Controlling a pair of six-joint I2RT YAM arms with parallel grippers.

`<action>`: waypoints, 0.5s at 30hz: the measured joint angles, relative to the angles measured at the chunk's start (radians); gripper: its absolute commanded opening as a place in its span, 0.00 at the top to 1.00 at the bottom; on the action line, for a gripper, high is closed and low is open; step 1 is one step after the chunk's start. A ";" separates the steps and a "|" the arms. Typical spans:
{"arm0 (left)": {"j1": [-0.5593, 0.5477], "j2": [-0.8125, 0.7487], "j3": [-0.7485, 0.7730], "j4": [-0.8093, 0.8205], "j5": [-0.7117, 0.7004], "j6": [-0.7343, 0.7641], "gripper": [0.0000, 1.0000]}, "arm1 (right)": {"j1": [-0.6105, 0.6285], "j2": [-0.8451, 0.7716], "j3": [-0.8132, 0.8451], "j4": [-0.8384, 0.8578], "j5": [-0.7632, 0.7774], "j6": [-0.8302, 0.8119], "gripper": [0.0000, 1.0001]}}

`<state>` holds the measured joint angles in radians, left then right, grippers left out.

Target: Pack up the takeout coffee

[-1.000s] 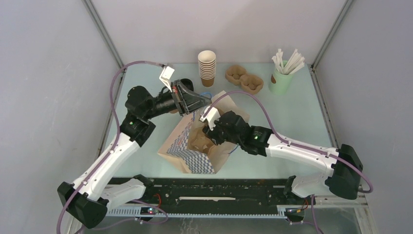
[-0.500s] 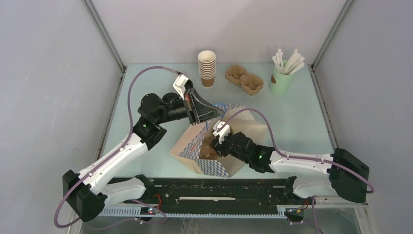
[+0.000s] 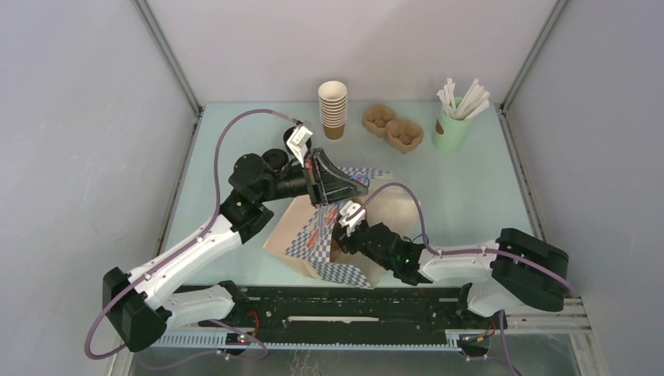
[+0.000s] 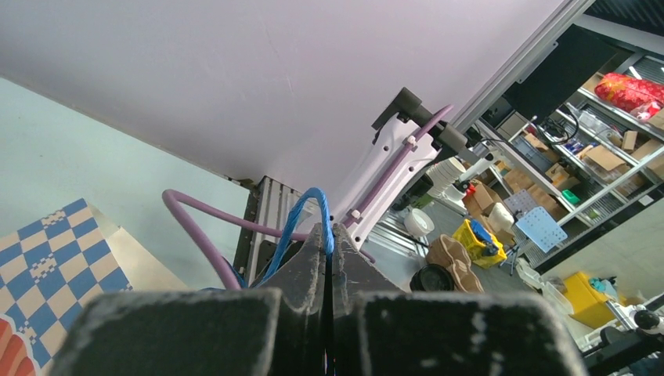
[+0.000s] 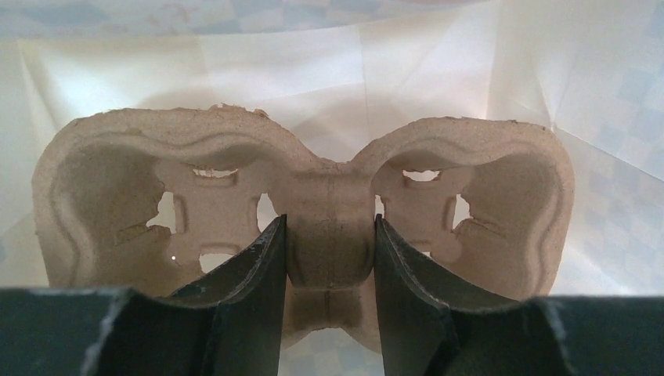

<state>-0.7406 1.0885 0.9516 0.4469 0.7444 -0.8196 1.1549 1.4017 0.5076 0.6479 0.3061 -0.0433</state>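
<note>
A stack of brown kraft paper cups (image 3: 333, 110), white inside, stands at the back of the table, far from both grippers. A paper bag (image 3: 313, 243) with a blue check print stands open in the middle. My left gripper (image 3: 347, 188) is shut on the bag's blue handle (image 4: 316, 210), holding it up; the jaws (image 4: 329, 232) are pressed together. My right gripper (image 5: 330, 235) is inside the bag, shut on the middle bridge of a brown moulded-pulp cup tray (image 5: 117, 180). In the top view its fingertips are hidden by the bag.
More pulp trays (image 3: 393, 128) lie at the back, right of the cup stack. A pale green cup with white straws (image 3: 452, 129) stands at the back right. My right arm (image 3: 438, 258) lies low along the near edge. Enclosure walls surround the table.
My left gripper has carried the handle right and nearer. The bag has stayed in the middle of the table. My right arm has moved lower, its gripper staying in the bag with the tray.
</note>
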 measured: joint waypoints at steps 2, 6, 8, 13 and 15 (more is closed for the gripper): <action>-0.002 0.006 0.000 0.000 0.000 0.000 1.00 | 0.000 0.021 0.000 0.017 -0.001 -0.008 0.67; -0.011 0.022 0.000 -0.001 0.000 0.000 1.00 | 0.000 0.055 0.000 0.053 -0.006 -0.034 0.66; -0.014 0.025 0.000 -0.002 0.000 0.000 1.00 | 0.000 0.073 0.000 0.073 -0.018 -0.046 0.66; -0.017 0.025 0.000 -0.008 0.004 0.008 1.00 | 0.000 0.121 0.003 0.106 -0.062 -0.078 0.67; -0.017 0.025 0.000 -0.009 0.013 0.008 1.00 | 0.000 0.137 0.008 0.120 -0.079 -0.097 0.67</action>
<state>-0.7574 1.1137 0.9516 0.4377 0.7570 -0.8116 1.1545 1.5383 0.5156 0.7677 0.2272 -0.1406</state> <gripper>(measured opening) 0.017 0.476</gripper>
